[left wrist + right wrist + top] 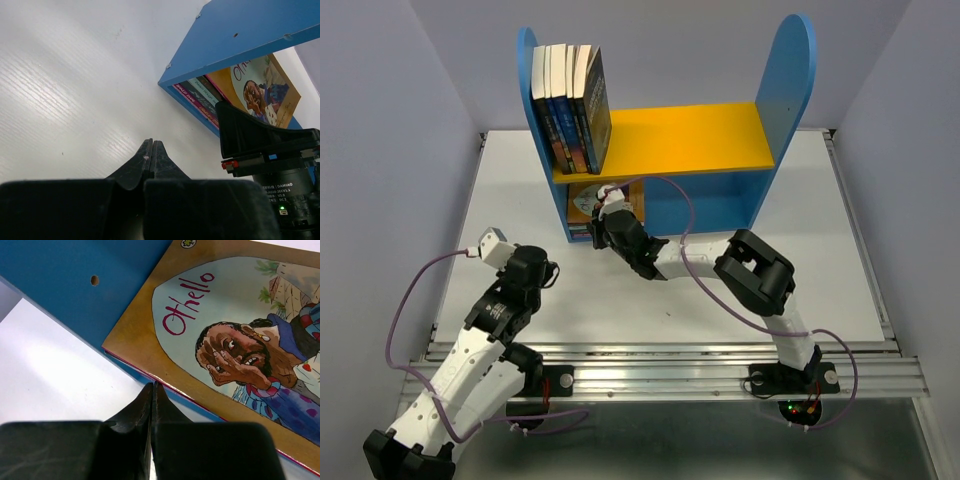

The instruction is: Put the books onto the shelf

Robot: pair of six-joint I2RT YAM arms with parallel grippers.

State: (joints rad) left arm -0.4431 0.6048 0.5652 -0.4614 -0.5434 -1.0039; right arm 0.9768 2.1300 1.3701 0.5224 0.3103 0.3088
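Note:
Several books (570,100) stand upright at the left end of the shelf's (785,80) yellow upper board (690,135). More books lie stacked flat in the blue lower compartment, at its left, with the tan Othello book (225,340) (260,90) on top and spines (200,97) facing out. My right gripper (152,385) (597,225) is shut and empty, its tips right at the near edge of the Othello book. The left gripper (151,142) (556,270) is shut with nothing in it, well above the white table, left of the shelf's front corner.
The shelf's blue left side panel (250,30) (50,270) rises close beside the stack. In the left wrist view the right arm's black wrist (265,135) stands in front of the lower compartment. A purple cable (670,190) loops over the right arm.

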